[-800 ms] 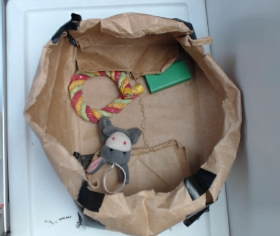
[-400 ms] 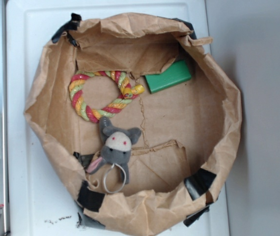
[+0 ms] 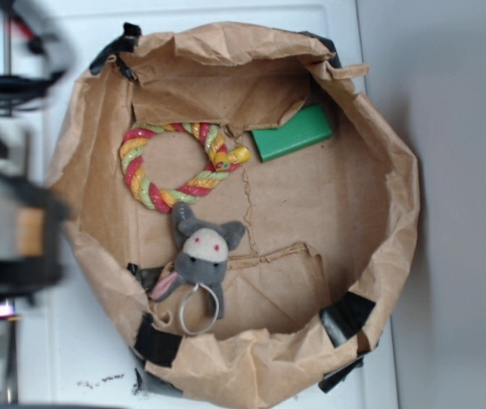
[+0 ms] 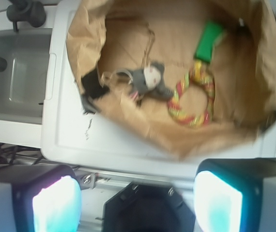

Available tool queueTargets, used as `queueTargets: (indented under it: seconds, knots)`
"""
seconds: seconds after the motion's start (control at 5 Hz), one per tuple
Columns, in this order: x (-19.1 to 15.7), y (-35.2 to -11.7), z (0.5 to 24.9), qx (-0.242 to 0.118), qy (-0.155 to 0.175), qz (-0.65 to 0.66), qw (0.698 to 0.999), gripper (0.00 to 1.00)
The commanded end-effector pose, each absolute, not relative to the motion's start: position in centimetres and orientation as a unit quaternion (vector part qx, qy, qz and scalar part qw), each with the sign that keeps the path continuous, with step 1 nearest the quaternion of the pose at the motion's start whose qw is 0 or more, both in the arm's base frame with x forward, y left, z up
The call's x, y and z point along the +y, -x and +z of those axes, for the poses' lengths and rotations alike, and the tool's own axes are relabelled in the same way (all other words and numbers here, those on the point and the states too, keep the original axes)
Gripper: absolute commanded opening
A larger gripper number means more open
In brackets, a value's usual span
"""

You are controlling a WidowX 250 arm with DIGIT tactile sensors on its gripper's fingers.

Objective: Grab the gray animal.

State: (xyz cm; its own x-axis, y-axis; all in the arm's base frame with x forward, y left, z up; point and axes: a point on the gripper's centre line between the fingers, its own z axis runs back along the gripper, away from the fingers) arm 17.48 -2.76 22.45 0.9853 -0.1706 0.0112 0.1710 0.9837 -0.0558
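The gray animal [image 3: 201, 252] lies on the floor of the crumpled brown paper bin [image 3: 396, 170] in the exterior view, just below the twisted rope ring [image 3: 179, 162], its gray ring [image 3: 199, 308] toward the near wall. The arm [image 3: 13, 221] is a dark motion-blurred shape at the left edge, outside the bin; its parts cannot be made out. In the wrist view, the gripper [image 4: 137, 200] hangs over the white table [image 4: 70, 140], fingers [image 4: 55, 205] spread wide, with the toy [image 4: 146, 79] well beyond them and the picture soft.
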Motion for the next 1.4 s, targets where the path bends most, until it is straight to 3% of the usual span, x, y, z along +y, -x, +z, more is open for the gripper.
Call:
queueTargets:
  seconds: [0.0, 0.2, 0.4, 0.6, 0.8, 1.0, 1.2]
  knots:
    - [-2.6, -17.7, 23.5, -0.024, 0.029, -0.083, 0.996, 1.00]
    - [-2.6, -17.7, 23.5, -0.024, 0.029, -0.083, 0.996, 1.00]
    - [-2.5, -19.5, 22.3, -0.022, 0.068, -0.116, 0.991, 1.00]
    - [-3.7, -23.6, 21.1, -0.013, 0.106, -0.165, 0.980, 1.00]
    - [-4.4, -25.4, 20.1, -0.037, 0.115, -0.174, 0.977, 1.00]
    - [-4.4, -26.1, 16.7, -0.075, 0.114, -0.180, 0.974, 1.00]
    - [-3.7, -25.7, 14.1, -0.104, 0.083, -0.203, 0.970, 1.00]
